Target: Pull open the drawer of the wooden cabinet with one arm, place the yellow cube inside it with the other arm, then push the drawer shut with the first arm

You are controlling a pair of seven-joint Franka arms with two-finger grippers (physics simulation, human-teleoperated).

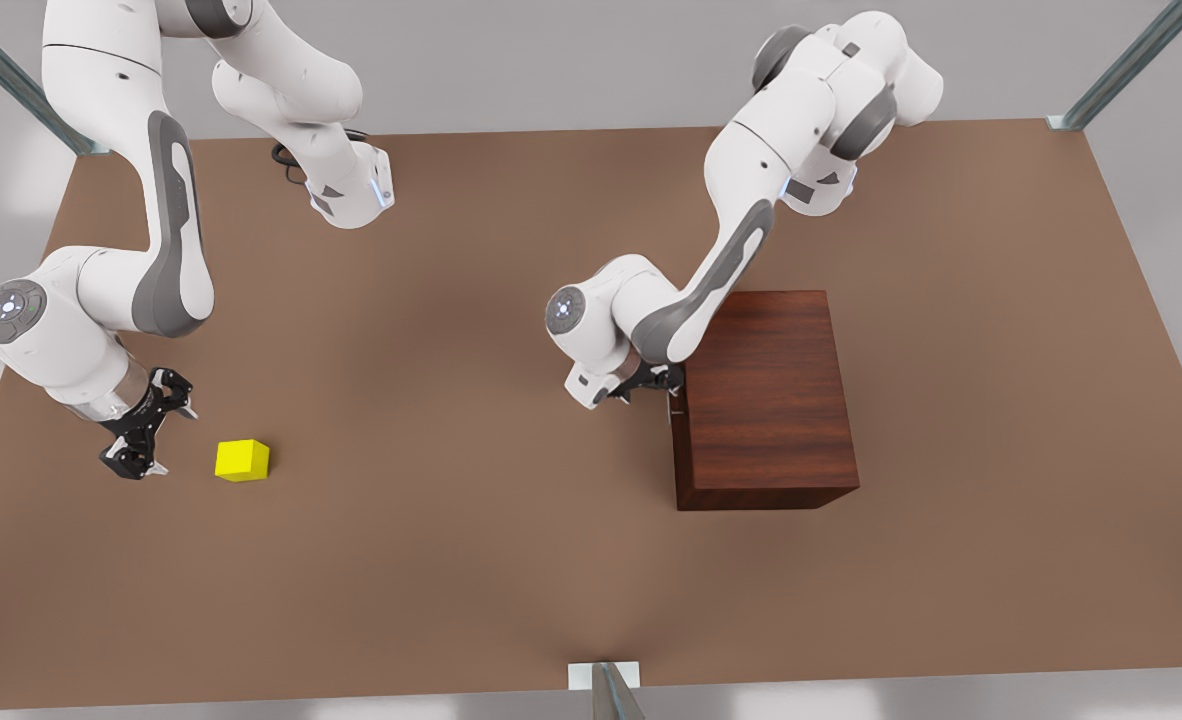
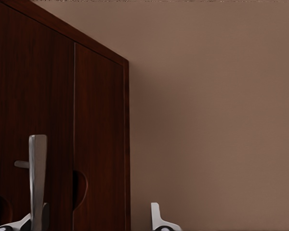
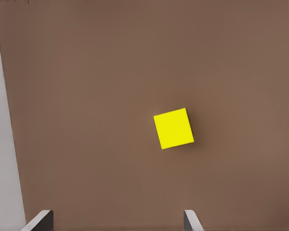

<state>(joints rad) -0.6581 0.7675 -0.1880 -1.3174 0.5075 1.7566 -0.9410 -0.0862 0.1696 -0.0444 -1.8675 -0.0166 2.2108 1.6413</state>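
the left gripper [image 1: 651,385] sits at the cabinet's 9 o'clock side, against the front panel of the dark reddish-brown wooden cabinet [image 1: 766,400]. its fingers [image 2: 156,219] are spread wide, with the thin silver bar handle [image 2: 37,183] of the drawer [image 2: 33,120] just beside one fingertip; the drawer is flush and shut. the right gripper [image 1: 146,430] hovers near the small bright yellow cube [image 1: 242,460], at its 9 o'clock, jaws wide apart and holding nothing. the cube lies on the brown table [image 1: 451,500], well apart from the cabinet.
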